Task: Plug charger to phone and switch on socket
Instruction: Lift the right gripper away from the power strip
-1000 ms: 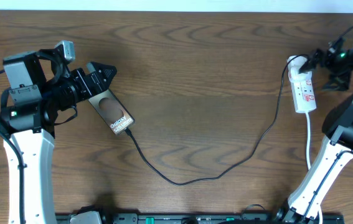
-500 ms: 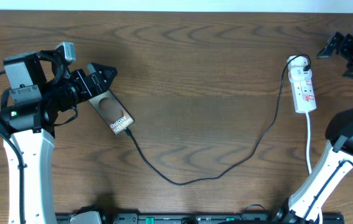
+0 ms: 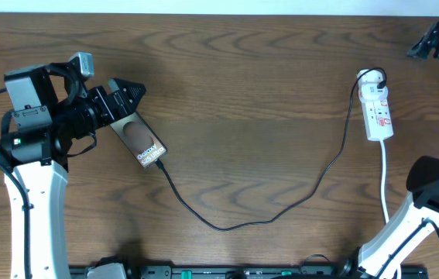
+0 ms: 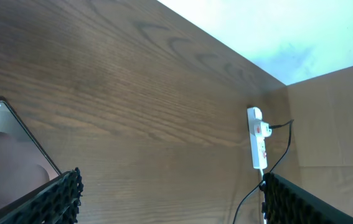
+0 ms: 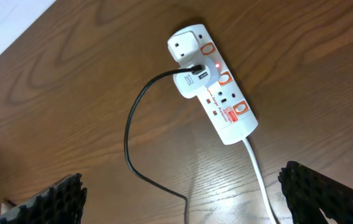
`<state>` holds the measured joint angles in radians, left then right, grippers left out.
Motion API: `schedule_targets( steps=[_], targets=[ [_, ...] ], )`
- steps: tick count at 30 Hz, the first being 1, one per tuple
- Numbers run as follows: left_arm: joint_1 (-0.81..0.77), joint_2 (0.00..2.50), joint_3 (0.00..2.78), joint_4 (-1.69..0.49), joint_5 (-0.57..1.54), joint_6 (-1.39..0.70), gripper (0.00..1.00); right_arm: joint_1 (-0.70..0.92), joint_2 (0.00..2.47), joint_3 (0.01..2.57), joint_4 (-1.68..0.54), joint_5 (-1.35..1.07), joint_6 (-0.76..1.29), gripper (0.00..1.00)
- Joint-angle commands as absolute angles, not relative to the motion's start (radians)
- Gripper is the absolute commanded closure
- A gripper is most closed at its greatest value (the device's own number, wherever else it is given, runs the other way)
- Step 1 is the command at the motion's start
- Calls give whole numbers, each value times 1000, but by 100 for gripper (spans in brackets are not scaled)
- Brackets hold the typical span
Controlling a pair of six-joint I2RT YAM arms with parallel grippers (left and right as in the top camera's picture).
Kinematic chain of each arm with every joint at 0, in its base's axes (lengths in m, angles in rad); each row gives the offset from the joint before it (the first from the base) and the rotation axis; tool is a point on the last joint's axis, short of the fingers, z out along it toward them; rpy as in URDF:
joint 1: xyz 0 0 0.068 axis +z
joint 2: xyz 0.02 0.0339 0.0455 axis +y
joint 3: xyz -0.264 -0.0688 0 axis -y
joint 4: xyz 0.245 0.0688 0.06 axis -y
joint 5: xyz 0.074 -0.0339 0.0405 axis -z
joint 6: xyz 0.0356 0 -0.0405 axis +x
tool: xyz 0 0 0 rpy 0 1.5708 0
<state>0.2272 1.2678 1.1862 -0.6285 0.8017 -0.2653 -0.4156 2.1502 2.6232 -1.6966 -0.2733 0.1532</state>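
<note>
phone: flat on bench, left jaws spread above its far end, pinching nothing | charger: tip at phone's near end, seemingly seated | power strip: right jaws spread, high and well clear; red lamp possibly lit | next: confirm lamp first, else descend straight, press gently, avoid shoving strip

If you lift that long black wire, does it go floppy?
Probably floppy: the charger cable lies in loose curves on the table. It looks thin, so likely light. Its end at the socket would probably tug back.
</note>
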Motion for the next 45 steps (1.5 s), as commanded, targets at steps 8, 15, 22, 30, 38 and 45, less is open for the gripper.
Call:
schedule_targets(
  steps=[8,15,22,30,38,45],
  targets=[
    [224,1268,1197,-632,795,-263,11,-411,2062,2597,-1699,-402,154,1],
    [224,1268,1197,-632,795,-263,11,-411,1997,2596,-1699,-393,101,1],
    [224,1268,1197,-632,795,-263,11,-411,1913,2596,-1699,-301,88,1],
    [224,1268,1197,-632,795,-263,11,-411,1898,2596,-1698,-238,89,1],
    [224,1268,1197,-632,795,-263,11,-411,1898,2596,-1698,-238,89,1],
    [224,1268,1197,-632,795,-263,11,-411,1898,2596,-1698,-238,89,1]
  ],
)
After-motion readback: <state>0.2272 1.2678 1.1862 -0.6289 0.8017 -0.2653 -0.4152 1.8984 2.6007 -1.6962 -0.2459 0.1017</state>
